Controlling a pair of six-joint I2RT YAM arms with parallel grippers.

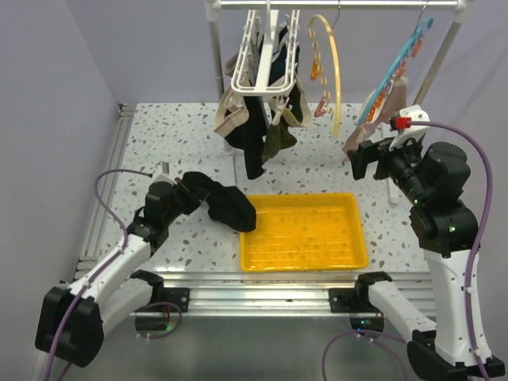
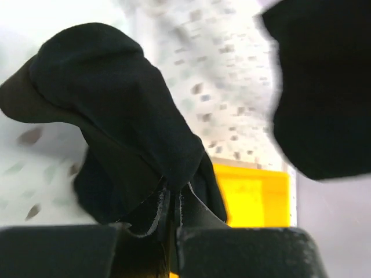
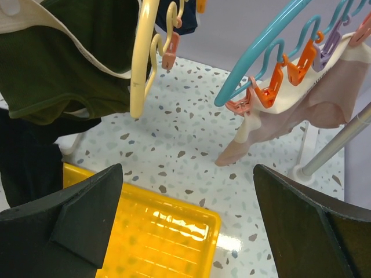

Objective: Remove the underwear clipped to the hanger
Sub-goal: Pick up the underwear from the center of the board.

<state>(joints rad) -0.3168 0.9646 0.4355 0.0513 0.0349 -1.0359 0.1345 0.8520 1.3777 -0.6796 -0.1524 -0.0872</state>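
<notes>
Pinching black underwear [image 1: 226,205] in left gripper [image 1: 185,188], just left of yellow tray [image 1: 349,205]; right gripper [image 1: 362,159] spread wide. Letting go here risks missing the tray.

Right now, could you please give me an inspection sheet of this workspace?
Surface: speckled table with a yellow tray.
Job's things: black garment off its hanger, end over the tray's left rim; olive garment and pink garment hang clipped.
Clutter: nothing seen.
Grippers: left gripper shut on the black garment; right gripper open, short of the pink garment.
Cables: purple cable along each arm.
Surroundings: plain walls, clothes rail.
</notes>
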